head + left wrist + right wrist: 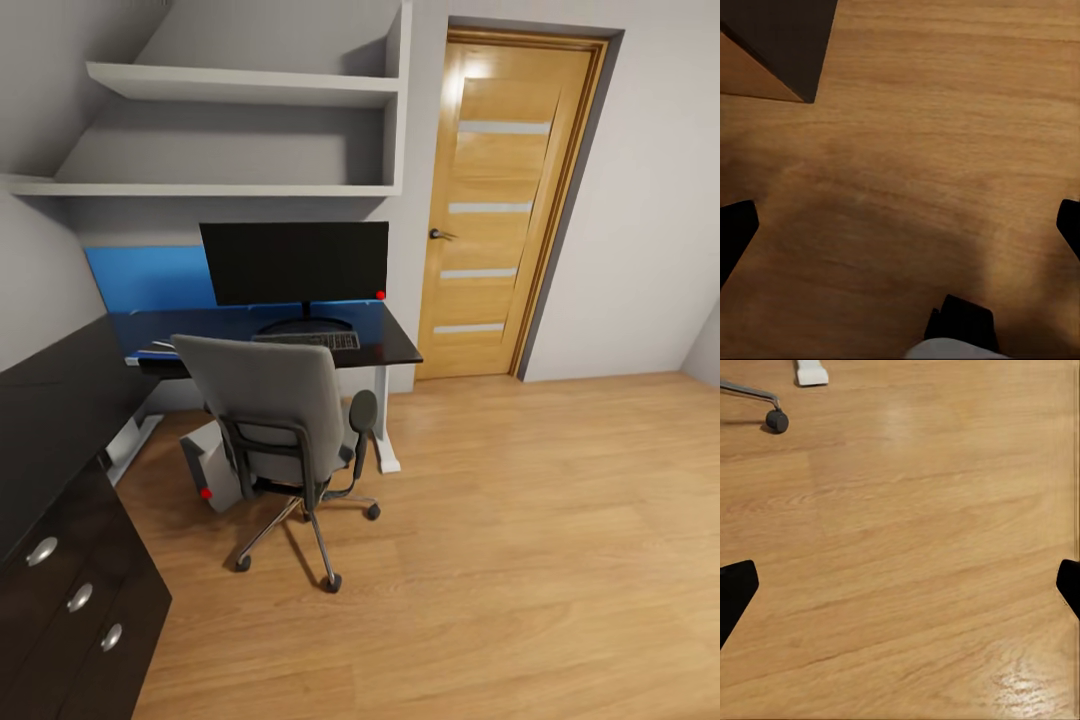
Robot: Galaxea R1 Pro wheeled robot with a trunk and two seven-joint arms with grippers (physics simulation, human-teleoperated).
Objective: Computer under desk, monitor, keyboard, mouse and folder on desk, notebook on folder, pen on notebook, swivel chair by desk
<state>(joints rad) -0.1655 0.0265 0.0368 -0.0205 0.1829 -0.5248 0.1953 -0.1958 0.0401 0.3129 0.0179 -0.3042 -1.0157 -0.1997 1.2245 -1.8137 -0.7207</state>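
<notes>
Wood floor [560, 520]; chair [275, 420] back to camera, facing desk [395, 350]; monitor [293, 262] wide, upright; both grippers [900, 225] [900, 585] spread wide.

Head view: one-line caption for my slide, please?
Grey swivel chair pulled up to black desk holding monitor and keyboard, wooden door beside.

The monitor [294, 264] stands on the desk [395, 350], keyboard [308, 341] before it, swivel chair [280, 420] in front.

Glossy black desk [60, 400], wood-plank floor [520, 560]
</notes>
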